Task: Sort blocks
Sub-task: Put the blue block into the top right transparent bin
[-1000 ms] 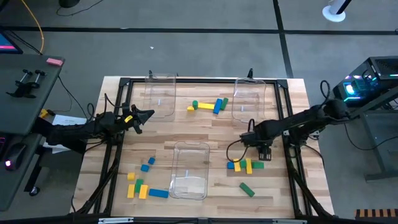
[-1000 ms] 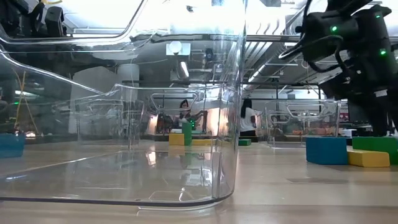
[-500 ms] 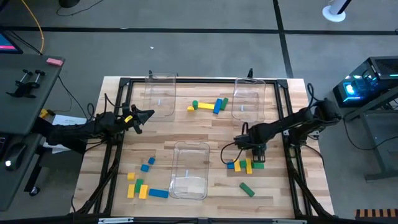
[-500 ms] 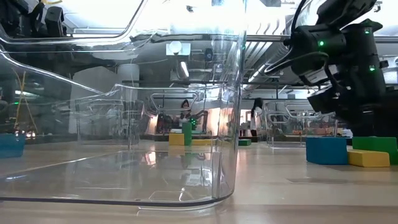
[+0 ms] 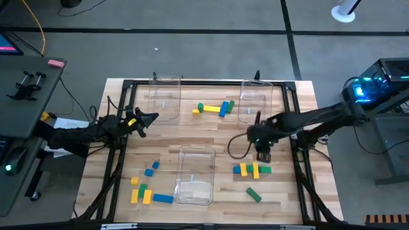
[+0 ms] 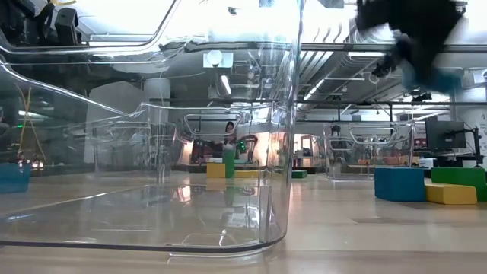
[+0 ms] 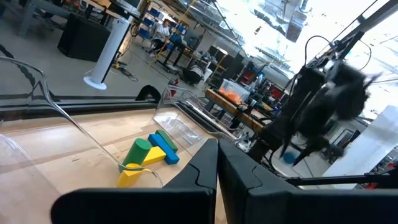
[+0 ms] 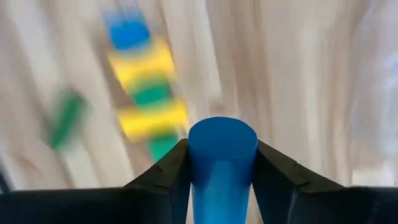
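Blue round block (image 8: 222, 163) sits clamped between the 2 fingers of my right gripper (image 5: 262, 155), lifted just above the block cluster (image 5: 251, 170) beside the near clear bin (image 5: 195, 174). My left gripper (image 5: 146, 121) waits well left of that bin, fingers pressed together. On so smooth a cylinder my hold could slip, dropping it among unsorted blocks.

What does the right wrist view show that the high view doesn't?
Only the right wrist view shows the round blue block clamped between the right gripper's fingers. Only the high view shows the three clear bins, the waiting left gripper at the table's left edge, and the other block groups. Both show the right gripper above the blue, yellow and green cluster.
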